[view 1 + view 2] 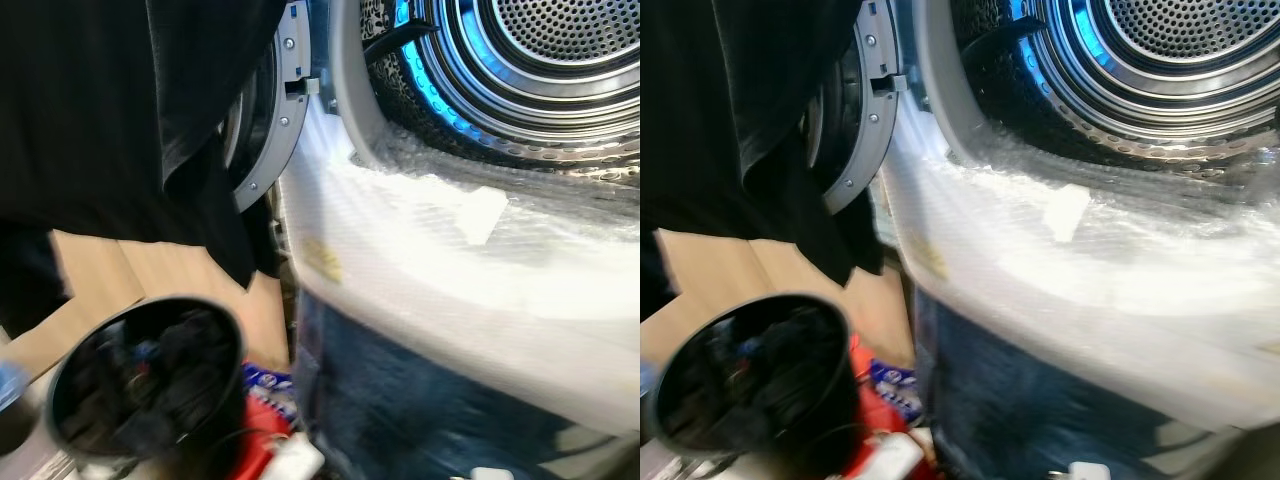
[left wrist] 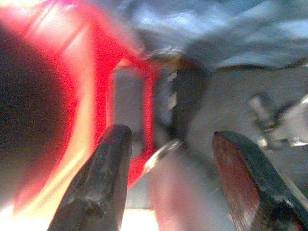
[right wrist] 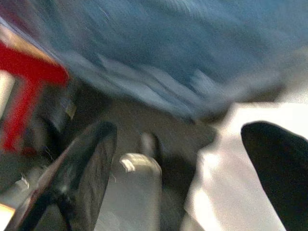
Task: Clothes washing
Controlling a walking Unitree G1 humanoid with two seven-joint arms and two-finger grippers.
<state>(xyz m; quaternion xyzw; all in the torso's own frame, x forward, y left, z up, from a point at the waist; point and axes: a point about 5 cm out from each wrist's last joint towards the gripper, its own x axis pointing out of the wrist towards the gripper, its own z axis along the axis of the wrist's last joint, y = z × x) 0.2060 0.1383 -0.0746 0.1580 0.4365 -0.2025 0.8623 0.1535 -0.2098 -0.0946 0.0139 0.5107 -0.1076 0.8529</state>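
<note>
The washing machine's steel drum (image 1: 560, 60) stands open at the upper right, lit blue inside. Its grey door (image 1: 275, 110) is swung out to the left. A large black cloth (image 1: 130, 110) hangs across the upper left, in front of the door; what holds it is hidden. Below it, a black bucket (image 1: 232, 400) holds dark clothes. In the blurred left wrist view, my left gripper (image 2: 172, 134) is open with nothing between its fingers, near a red frame (image 2: 144, 96). My right gripper (image 3: 182, 127) is also open, below blurred blue material (image 3: 168, 57).
Bubble wrap (image 1: 420, 250) covers the machine's front below the opening, and the panel under it looks dark blue. A red and blue packet (image 1: 262, 440) lies on the floor between bucket and machine. Light wooden panels show at the left.
</note>
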